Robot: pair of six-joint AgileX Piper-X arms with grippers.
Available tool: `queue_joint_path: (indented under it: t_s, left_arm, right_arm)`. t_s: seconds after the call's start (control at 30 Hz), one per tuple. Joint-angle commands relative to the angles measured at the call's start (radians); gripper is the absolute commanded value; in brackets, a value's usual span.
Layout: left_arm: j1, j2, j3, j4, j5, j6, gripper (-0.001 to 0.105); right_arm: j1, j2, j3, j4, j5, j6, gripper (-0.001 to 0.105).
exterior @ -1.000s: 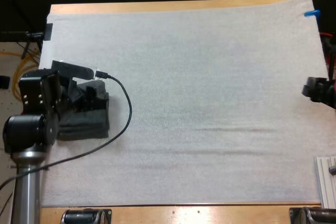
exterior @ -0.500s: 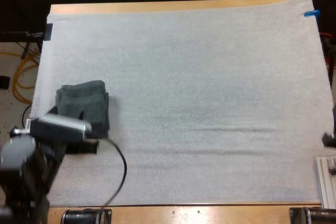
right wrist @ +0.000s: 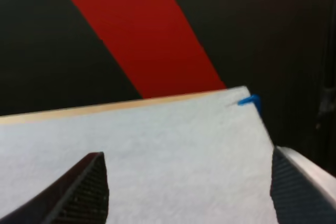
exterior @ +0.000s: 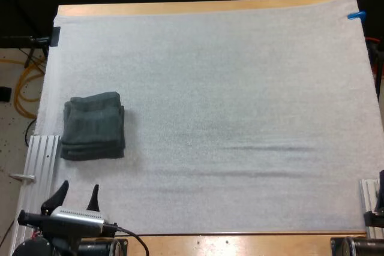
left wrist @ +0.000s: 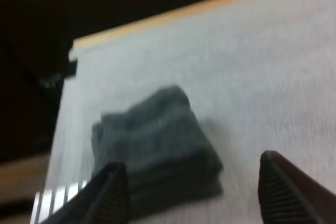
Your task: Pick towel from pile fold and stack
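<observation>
My left gripper and right gripper hang spread, empty; the folded stack looks tidy, I think, though a low left sweep could topple it

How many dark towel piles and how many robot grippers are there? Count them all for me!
folded towel stack: 1
grippers: 2 (left gripper, right gripper)
total: 3

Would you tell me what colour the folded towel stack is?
Dark grey-green; the folded towel stack shows best in the high view.
</observation>
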Motion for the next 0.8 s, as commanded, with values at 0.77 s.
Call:
queue_joint_path:
  t_s: [0.77]
  left_arm:
    - [0.000, -0.141, 0.156, -0.215, -0.003, -0.034, 0.052]
  right_arm:
    - [-0.004, -0.037, 0.179, 0.006, 0.001, -0.040, 0.064]
